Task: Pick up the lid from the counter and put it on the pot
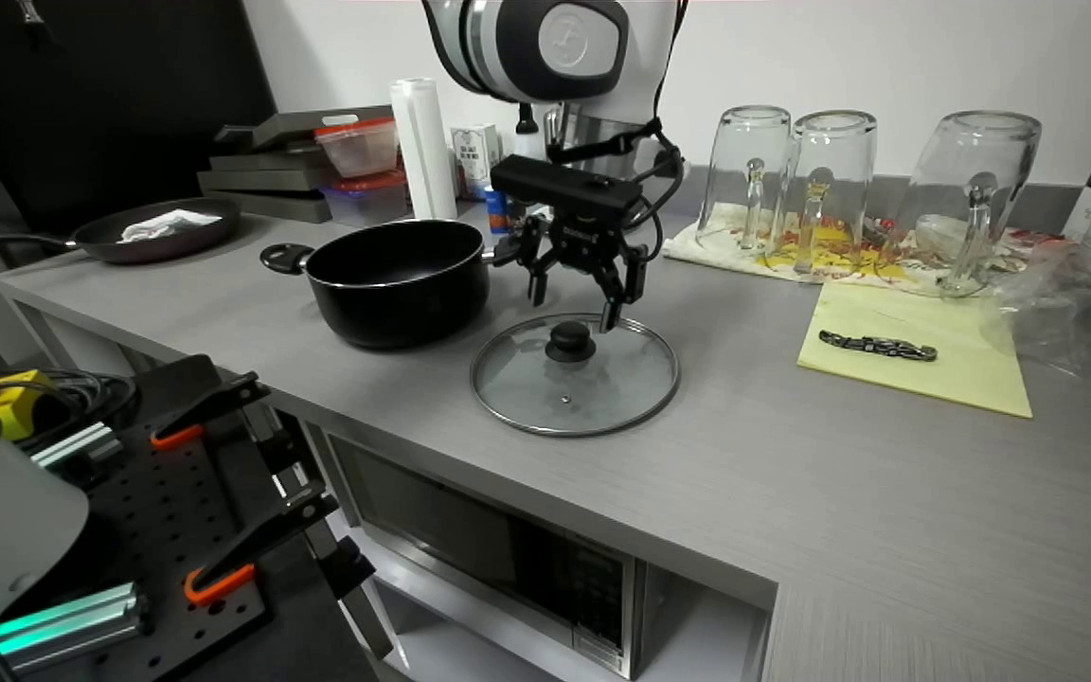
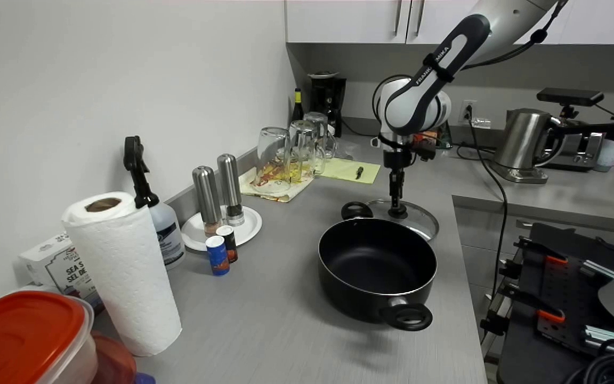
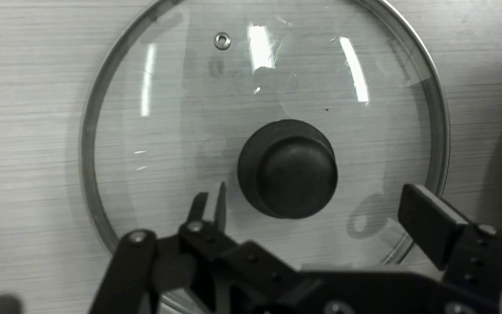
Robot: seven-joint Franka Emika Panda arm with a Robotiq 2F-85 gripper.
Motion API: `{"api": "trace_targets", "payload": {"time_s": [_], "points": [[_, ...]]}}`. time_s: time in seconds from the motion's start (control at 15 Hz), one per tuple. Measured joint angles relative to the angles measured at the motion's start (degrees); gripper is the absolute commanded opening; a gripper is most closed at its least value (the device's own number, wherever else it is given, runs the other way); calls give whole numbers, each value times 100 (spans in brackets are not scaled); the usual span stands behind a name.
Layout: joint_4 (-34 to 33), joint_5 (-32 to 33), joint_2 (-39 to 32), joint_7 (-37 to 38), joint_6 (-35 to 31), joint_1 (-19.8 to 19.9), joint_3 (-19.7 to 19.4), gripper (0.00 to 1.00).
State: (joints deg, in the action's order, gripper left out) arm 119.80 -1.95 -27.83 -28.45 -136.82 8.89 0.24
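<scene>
The glass lid (image 1: 593, 398) with its black centre knob (image 1: 570, 341) lies flat, knob up, on the grey counter (image 1: 744, 474). It also shows behind the pot in an exterior view (image 2: 423, 217) and fills the wrist view (image 3: 168, 135). My gripper (image 1: 573, 308) is open and empty, pointing down just above the lid near the knob. In the wrist view the knob (image 3: 296, 179) appears between and slightly ahead of the fingers (image 3: 314, 189), nearer the left one, with no visible contact. The black pot (image 1: 394, 303) stands uncovered beside the lid; it also shows in an exterior view (image 2: 339, 288).
Glass mugs (image 1: 825, 189) stand upside down at the wall. A yellow sheet (image 1: 924, 379) with a dark small item lies on the counter. A paper towel roll (image 2: 126, 277), shakers (image 2: 217, 256) and a frying pan (image 1: 152, 251) are farther along. The pot handle (image 2: 356, 209) points toward the gripper.
</scene>
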Motion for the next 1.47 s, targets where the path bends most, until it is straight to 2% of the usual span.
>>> {"api": "trace_targets", "payload": {"time_s": [0.93,1.0,1.13,1.33,1.47], "points": [[0,6,-220,-41,-151,116,35,100],[0,6,-230,-47,-152,117,38,75],[0,6,-235,-57,-153,118,44,68],[0,6,-236,-67,-156,120,49,44],[-2,10,-233,-71,-181,126,52,32]]}}
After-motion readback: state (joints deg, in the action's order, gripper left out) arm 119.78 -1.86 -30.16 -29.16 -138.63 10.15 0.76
